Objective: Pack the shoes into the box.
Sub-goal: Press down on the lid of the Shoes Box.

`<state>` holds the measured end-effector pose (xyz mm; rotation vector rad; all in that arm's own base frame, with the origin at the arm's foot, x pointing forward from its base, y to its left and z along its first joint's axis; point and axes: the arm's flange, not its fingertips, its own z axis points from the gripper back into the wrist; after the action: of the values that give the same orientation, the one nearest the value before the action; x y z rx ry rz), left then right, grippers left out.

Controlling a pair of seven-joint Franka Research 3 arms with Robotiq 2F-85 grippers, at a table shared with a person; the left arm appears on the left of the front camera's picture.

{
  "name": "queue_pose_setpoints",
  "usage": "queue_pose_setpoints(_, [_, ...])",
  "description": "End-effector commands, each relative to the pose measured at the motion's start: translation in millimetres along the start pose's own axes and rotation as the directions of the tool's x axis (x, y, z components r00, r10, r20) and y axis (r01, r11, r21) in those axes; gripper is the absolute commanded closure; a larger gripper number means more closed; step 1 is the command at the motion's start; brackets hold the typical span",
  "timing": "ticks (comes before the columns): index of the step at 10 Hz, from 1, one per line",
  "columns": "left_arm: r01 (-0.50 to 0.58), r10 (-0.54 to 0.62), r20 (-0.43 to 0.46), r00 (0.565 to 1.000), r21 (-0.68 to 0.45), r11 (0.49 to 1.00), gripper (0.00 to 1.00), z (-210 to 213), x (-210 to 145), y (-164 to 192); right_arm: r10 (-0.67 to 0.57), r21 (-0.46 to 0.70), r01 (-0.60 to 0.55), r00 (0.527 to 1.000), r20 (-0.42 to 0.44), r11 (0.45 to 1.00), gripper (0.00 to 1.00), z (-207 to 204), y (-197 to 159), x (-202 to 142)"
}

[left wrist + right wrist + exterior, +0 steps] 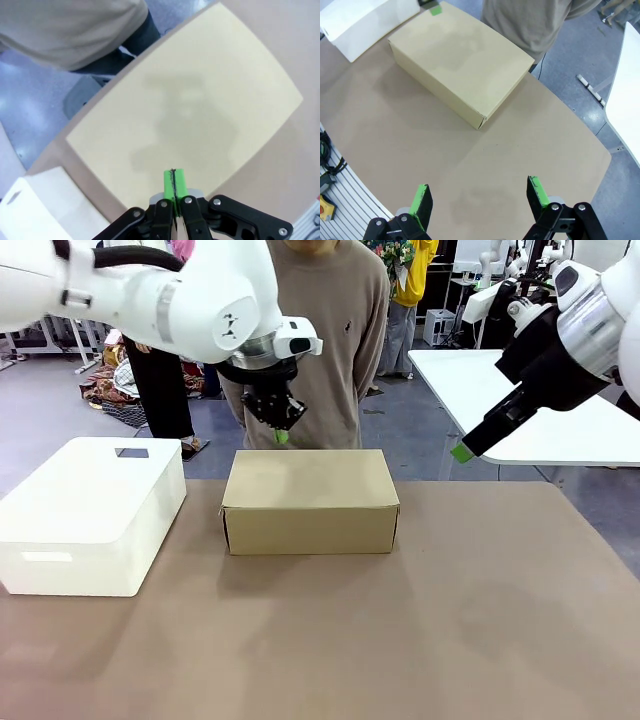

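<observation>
Item: box (310, 502), tan-brown cardboard, lid closed flat. It stands near the middle of the brown tabletop (420, 630), toward the far edge, long side facing the robot. Contents cannot be seen.

Item: white rounded box (88, 512), larger, lid on. It stands on the tabletop to the left of the cardboard box, a narrow gap between them.

Item: left claw (281, 433), green pads pressed together, holding nothing. It hangs above the far edge of the box lid, pointing down; in the left wrist view the joined pads (174, 185) sit over the lid.

Item: right claw (482, 196), jaws spread wide, empty. It is raised over the tabletop's right side, well apart from the box.

Item: person (330, 330), beige sweater, standing at the far side directly behind the box.
</observation>
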<state>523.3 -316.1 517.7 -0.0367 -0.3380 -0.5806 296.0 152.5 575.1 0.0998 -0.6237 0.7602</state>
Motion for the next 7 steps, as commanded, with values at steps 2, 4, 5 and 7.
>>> queue_pose_setpoints(2, [0.038,-0.036,0.054,0.998,-0.033,0.999,0.59,18.4,-56.8,7.6,0.001,-0.009,-0.001,1.000,-0.001,1.000,0.00,0.6,0.4,0.5])
queue_pose_setpoints(4, [0.132,-0.129,0.084,0.988,-0.028,0.991,0.20,39.4,-85.4,14.8,0.001,-0.009,-0.001,1.000,-0.001,1.000,0.00,0.6,0.4,0.5])
queue_pose_setpoints(5, [0.173,-0.168,0.102,0.980,-0.039,0.984,0.01,51.5,-97.1,16.8,0.001,-0.009,-0.001,1.000,-0.001,1.000,0.00,0.6,0.4,0.5])
queue_pose_setpoints(7, [0.218,-0.212,0.106,0.972,-0.049,0.975,0.00,78.6,-117.2,18.8,0.001,-0.009,-0.001,1.000,-0.001,1.000,0.00,0.6,0.4,0.5])
